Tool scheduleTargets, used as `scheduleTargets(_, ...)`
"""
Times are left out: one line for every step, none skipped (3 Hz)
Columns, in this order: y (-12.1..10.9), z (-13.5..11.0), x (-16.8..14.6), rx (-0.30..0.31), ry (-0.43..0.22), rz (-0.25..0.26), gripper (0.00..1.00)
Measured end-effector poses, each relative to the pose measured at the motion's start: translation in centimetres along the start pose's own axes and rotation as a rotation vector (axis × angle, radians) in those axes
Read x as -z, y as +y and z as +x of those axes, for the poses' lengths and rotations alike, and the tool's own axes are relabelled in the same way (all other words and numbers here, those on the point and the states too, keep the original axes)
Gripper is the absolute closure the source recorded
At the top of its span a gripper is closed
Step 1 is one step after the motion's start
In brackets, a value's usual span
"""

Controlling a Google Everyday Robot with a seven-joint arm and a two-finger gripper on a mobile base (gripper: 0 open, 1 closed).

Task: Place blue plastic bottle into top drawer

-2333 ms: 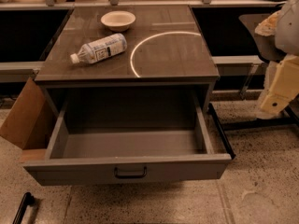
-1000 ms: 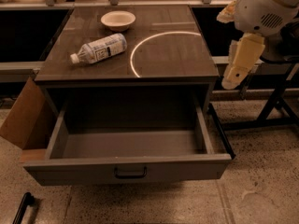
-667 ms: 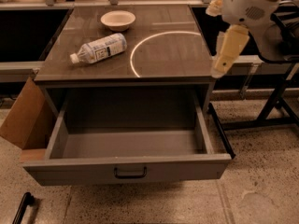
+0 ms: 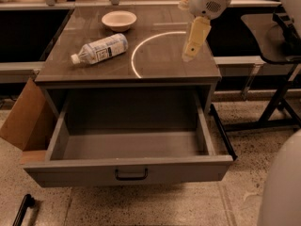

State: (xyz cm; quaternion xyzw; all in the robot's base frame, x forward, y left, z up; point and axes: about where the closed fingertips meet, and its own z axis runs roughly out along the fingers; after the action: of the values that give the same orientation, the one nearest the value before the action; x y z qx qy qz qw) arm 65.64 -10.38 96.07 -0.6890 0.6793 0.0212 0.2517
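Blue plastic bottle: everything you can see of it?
The blue plastic bottle is small, clear, pale bluish, with a white cap and a white label printed blue. It lies on its side on the left of the cabinet top, cap pointing front-left, apart from the white bowl behind it. Nothing touches it but the top; the gripper hangs over the right part, well away. It is not yet in the open top drawer.
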Motion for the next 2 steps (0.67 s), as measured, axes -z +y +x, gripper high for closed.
scheduleTargets(0.0, 0.0, 0.0, 0.0, 0.0, 0.0, 0.0)
scheduleTargets(-1.6, -2.1, -1.6, 0.006, -0.042, 0.032, 0.0)
